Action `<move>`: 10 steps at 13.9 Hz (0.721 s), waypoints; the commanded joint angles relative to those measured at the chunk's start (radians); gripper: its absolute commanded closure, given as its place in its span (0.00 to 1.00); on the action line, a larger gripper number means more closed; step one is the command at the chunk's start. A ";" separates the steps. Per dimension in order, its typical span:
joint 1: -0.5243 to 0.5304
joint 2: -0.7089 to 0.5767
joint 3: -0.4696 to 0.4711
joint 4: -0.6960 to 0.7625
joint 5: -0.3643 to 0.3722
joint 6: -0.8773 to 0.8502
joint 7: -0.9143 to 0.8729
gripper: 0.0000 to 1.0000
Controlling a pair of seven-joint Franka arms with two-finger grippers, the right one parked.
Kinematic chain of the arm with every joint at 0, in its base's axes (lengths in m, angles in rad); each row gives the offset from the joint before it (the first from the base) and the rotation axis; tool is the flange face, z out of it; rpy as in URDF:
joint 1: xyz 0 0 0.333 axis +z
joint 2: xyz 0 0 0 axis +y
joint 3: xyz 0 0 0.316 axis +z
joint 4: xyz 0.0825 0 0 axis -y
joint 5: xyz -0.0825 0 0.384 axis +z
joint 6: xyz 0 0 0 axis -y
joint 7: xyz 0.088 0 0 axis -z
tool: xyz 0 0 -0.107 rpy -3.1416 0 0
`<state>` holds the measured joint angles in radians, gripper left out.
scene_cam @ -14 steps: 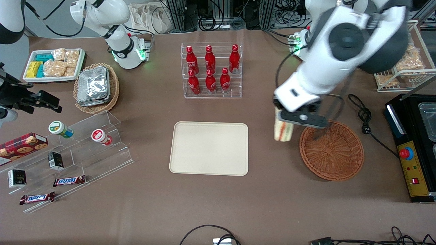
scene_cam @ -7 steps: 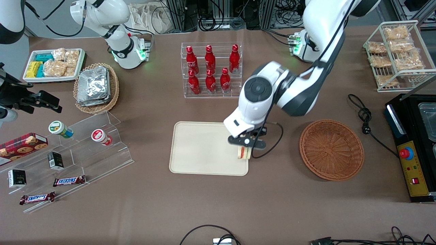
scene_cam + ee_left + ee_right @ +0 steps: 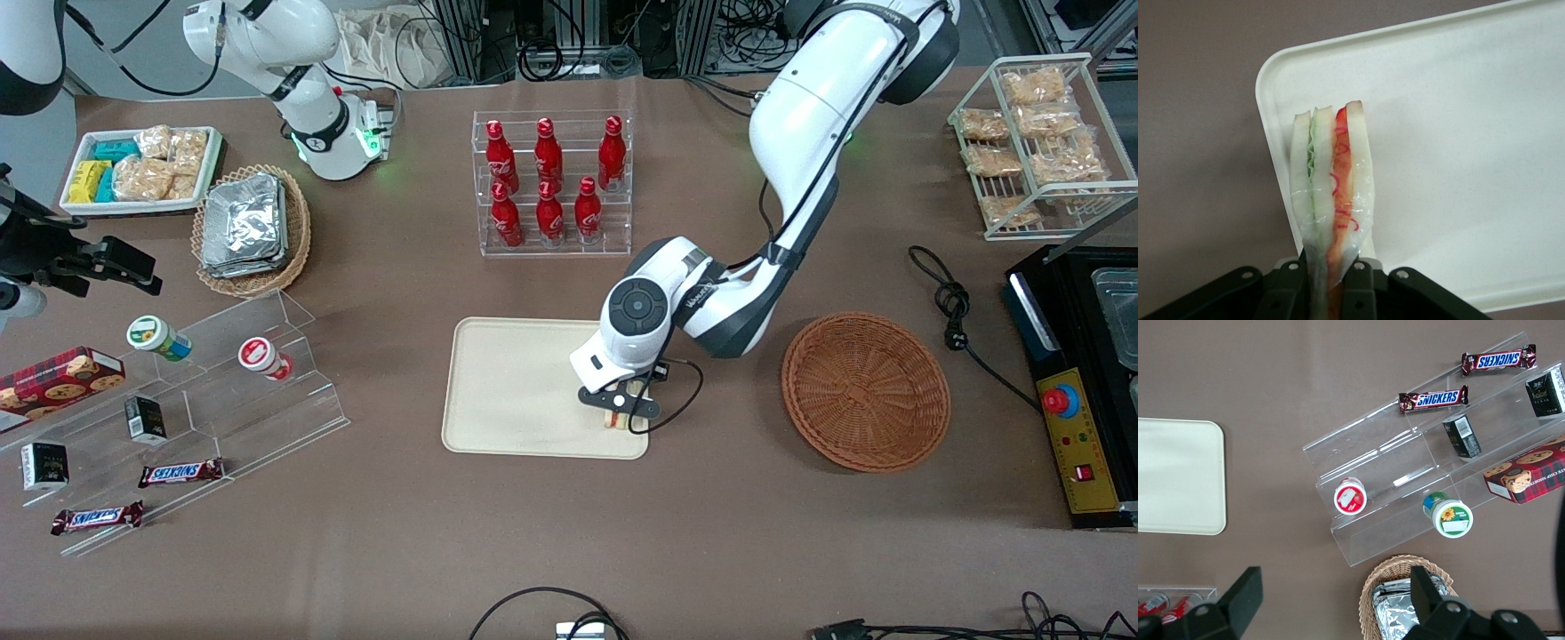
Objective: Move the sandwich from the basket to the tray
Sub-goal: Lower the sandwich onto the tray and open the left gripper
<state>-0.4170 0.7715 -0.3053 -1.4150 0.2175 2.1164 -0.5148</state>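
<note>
Gripper [image 3: 620,411] lowered, sandwich [image 3: 1331,193] clamped over tray [image 3: 524,391] corner edge

Brown matte tabletop [image 3: 373,551] everywhere, evenly lit.
Black power cable [image 3: 953,298] coils across it; silver aluminium frame rails [image 3: 458,36] stand at its edge.

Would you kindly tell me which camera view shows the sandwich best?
The left wrist view: the sandwich is in its lower middle, layers clear, pinched in the gripper over the tray. The front view shows only a sliver under the gripper; the right wrist view shows none.
</note>
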 commanded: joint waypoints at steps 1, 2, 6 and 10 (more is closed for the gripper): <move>-0.025 0.018 0.043 -0.010 0.020 0.071 -0.017 1.00; -0.032 0.031 0.054 -0.010 0.019 0.082 -0.017 1.00; -0.034 0.026 0.066 -0.013 0.017 0.102 -0.034 0.00; -0.023 -0.069 0.087 -0.071 -0.001 0.103 -0.022 0.00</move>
<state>-0.4347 0.7855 -0.2489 -1.4262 0.2181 2.2110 -0.5250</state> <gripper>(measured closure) 0.489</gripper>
